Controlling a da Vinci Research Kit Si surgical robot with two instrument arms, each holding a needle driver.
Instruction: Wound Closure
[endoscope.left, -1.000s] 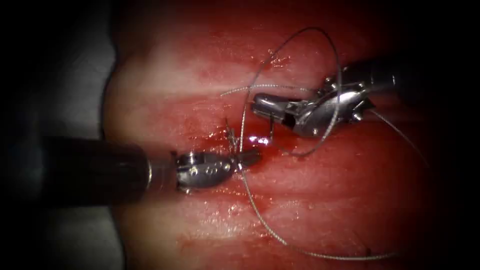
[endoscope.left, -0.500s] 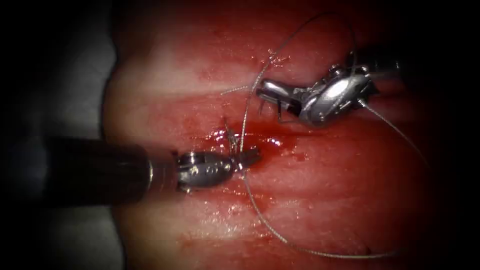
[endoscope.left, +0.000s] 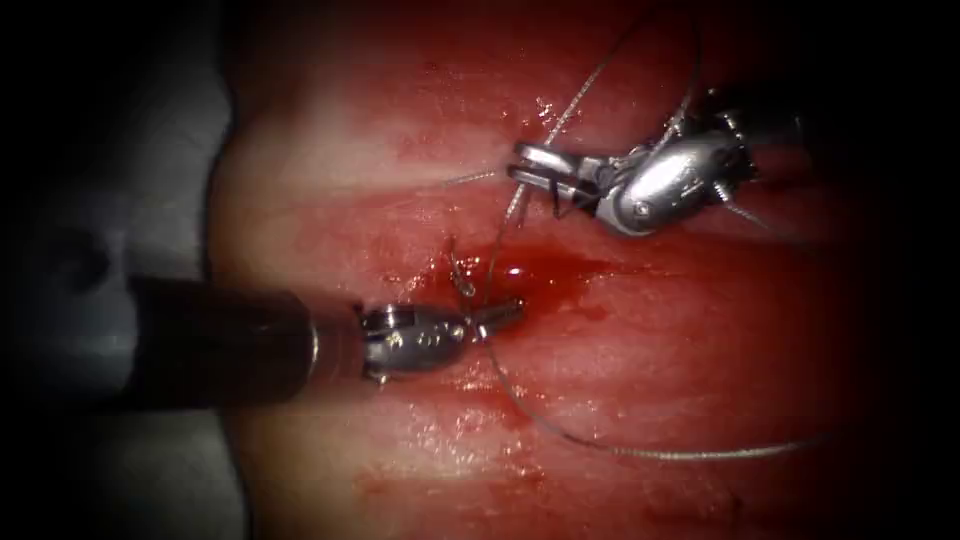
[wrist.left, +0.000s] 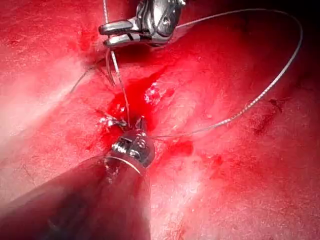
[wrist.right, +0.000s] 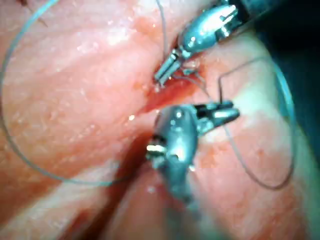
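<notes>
left tool (endoscope.left: 497, 316) fingers closed on thread (endoscope.left: 560, 438) at the cut (endoscope.left: 540, 275); right tool (endoscope.left: 535, 168) open beside thread above; needle hard to make out.

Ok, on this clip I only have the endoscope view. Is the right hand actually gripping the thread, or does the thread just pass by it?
Observer: The left wrist view shows the right hand open, with the thread passing behind it and running straight down to the left hand.
Operator: And the left hand?
Observer: It is closed on the thread beside the cut. From there a long loop arcs wide over the tissue.
Operator: Where's the needle?
Observer: I cannot tell. The right wrist view shows another thread loop beside the right hand.
</notes>
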